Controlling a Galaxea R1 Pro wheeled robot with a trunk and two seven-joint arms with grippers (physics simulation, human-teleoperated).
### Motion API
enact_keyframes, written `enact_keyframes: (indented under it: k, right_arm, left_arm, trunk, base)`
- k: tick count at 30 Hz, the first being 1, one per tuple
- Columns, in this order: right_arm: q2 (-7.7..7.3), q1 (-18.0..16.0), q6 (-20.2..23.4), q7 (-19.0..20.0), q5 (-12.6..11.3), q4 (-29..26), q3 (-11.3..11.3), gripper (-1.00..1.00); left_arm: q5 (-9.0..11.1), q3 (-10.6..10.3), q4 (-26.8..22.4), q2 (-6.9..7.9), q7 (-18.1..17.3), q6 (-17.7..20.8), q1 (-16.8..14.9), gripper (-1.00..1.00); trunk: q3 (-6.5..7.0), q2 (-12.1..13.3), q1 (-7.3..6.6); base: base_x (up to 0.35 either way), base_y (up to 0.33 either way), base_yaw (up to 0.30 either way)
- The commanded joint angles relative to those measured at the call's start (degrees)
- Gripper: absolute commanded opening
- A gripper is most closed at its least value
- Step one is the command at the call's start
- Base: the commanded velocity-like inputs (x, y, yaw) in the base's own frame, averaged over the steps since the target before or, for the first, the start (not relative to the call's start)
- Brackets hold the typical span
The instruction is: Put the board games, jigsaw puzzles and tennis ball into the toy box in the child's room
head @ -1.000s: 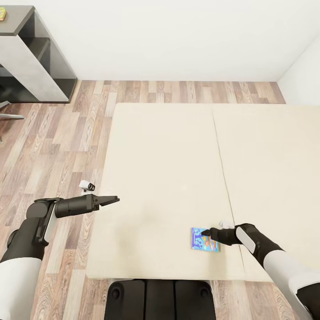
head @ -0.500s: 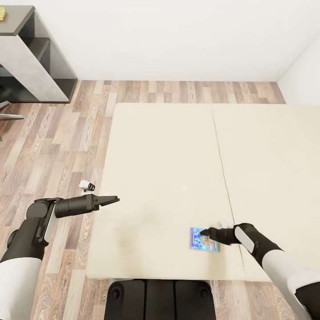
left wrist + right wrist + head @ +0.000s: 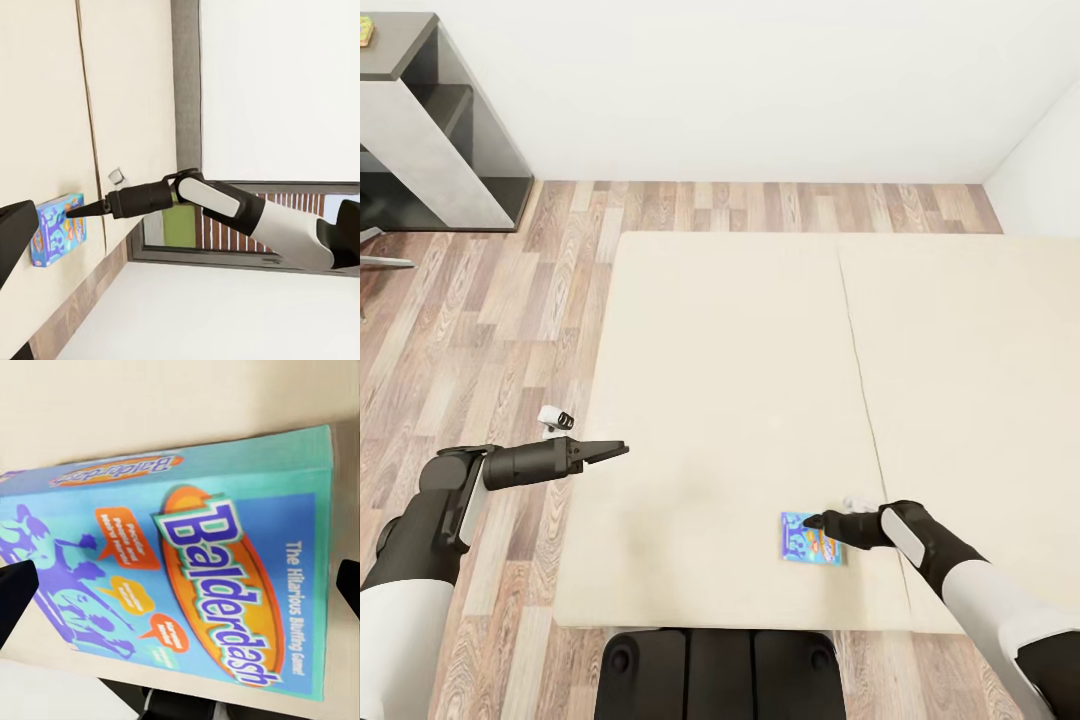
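Note:
A light blue board game (image 3: 800,540) lettered "Balderdash" lies flat on the beige bed (image 3: 740,350), near its front edge. My right gripper (image 3: 810,521) is low over the box's right part and open, its dark fingertips (image 3: 15,600) standing outside the box's two ends (image 3: 187,585). The left wrist view shows the same box (image 3: 56,229) with the right gripper (image 3: 75,211) pointing onto it. My left gripper (image 3: 618,450) hovers over the bed's left edge, open and holding nothing. Most of the table, the toy box and the tennis ball are out of view.
The end of the dark grey table stands at the back left on the wood-plank floor (image 3: 490,330), with a small colourful item (image 3: 365,35) on its top. White walls close the back and right. My base (image 3: 720,670) touches the bed's front edge.
My right gripper has shifted a little to the left, and the blue box has slid left with it. The left arm has not moved.

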Motion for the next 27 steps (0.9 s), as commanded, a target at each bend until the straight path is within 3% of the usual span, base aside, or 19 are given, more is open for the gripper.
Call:
enact_keyframes:
  k: [1, 27]
  right_arm:
    - [-0.03, -0.05, 0.15, 0.20, 0.10, -0.04, 0.22, 1.00]
    - [1.05, -0.13, 0.66, 0.04, 0.19, 0.07, 0.30, 1.00]
  left_arm:
    - [-0.05, 0.01, -0.01, 0.01, -0.25, 0.61, -0.02, 1.00]
    - [-0.05, -0.03, -0.01, 0.01, -0.25, 0.61, -0.02, 1.00]
  trunk:
    - [-0.06, -0.09, 0.03]
    - [-0.06, -0.09, 0.03]
  base:
    - [0.000, 0.000, 0.000]
    - [0.000, 0.000, 0.000]
